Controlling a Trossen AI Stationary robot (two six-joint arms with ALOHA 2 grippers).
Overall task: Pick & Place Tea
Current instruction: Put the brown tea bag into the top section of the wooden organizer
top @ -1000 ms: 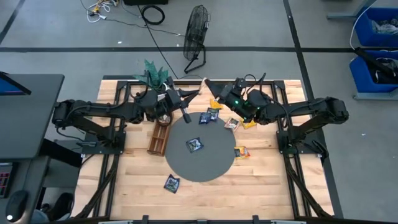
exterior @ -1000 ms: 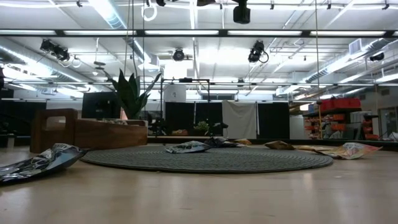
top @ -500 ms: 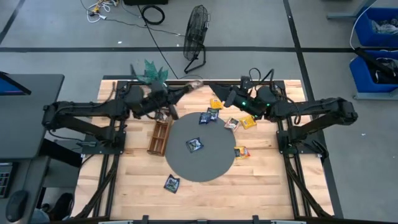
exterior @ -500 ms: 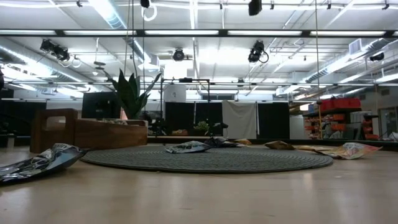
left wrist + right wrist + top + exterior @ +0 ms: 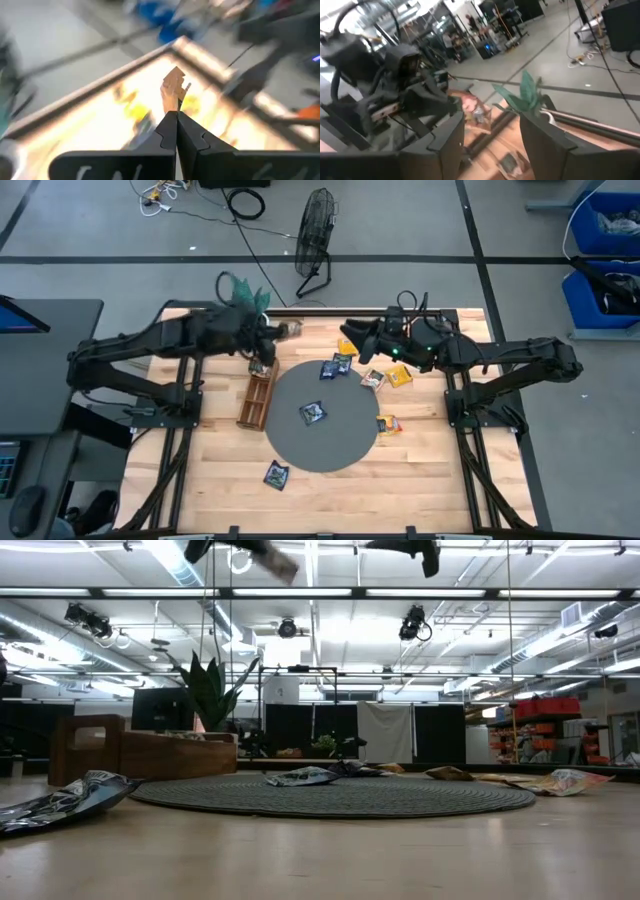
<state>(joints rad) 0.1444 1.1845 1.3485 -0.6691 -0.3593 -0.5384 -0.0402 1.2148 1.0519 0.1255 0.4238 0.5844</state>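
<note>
My left gripper [image 5: 284,330] hangs high over the table's far left, above the wooden tray's [image 5: 258,395] far end, shut on a pale tan tea sachet [image 5: 174,87]. My right gripper [image 5: 350,333] faces it from the right, open and holding nothing. Dark sachets [image 5: 335,368] [image 5: 313,413] lie flat on the round grey mat [image 5: 340,442]. Another dark sachet [image 5: 276,474] lies on the wood near the front. Yellow sachets [image 5: 399,376] [image 5: 387,423] [image 5: 346,346] lie by the mat's right and far rim. My left gripper pinches one edge of the tan sachet [image 5: 172,107] between its two shut fingers. The rest of the sachet sticks out beyond the fingertips. The fingers point toward the table's right, slanting a little downward. The sachet is lifted well clear of the table.
A green plant [image 5: 243,292] stands at the far left corner, just behind my left gripper. A floor fan [image 5: 316,230] stands beyond the far edge. The arms' black frames [image 5: 190,390] [image 5: 470,405] flank the wooden table top. Bare wood lies near the front edge.
My left gripper has drawn back toward the table's left with the tan sachet, rolling about its own line. My right gripper has pulled back a little toward the right and rolled too. The gap between the two has widened.
</note>
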